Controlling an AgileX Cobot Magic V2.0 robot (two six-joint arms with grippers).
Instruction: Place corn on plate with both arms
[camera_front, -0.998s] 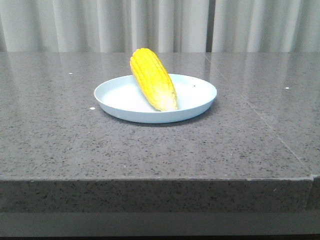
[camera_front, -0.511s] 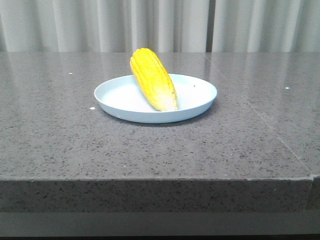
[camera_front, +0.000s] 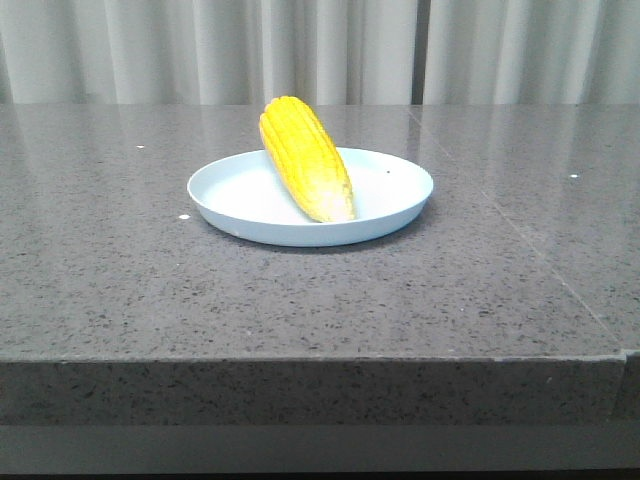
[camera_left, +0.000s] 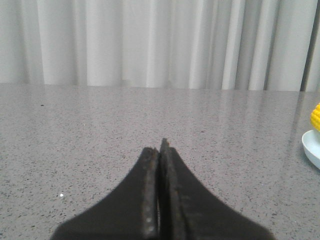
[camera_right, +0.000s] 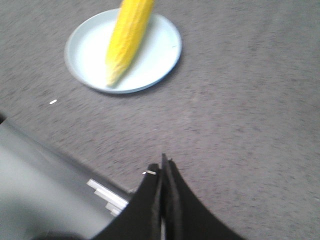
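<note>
The yellow corn (camera_front: 303, 158) lies on the pale blue plate (camera_front: 400, 195) at the middle of the grey table, its paler tip toward the front and its thick end over the far rim. Neither arm shows in the front view. My left gripper (camera_left: 160, 147) is shut and empty, high over bare table; the plate's edge (camera_left: 311, 147) and a bit of corn (camera_left: 315, 116) show at that view's side. My right gripper (camera_right: 162, 165) is shut and empty near the table's front edge, well back from the plate (camera_right: 160, 55) and corn (camera_right: 127, 37).
The speckled grey stone table (camera_front: 120, 270) has a seam running along its right part. White curtains (camera_front: 200, 50) hang behind it. The table's front edge (camera_right: 65, 150) and a pale floor below show in the right wrist view.
</note>
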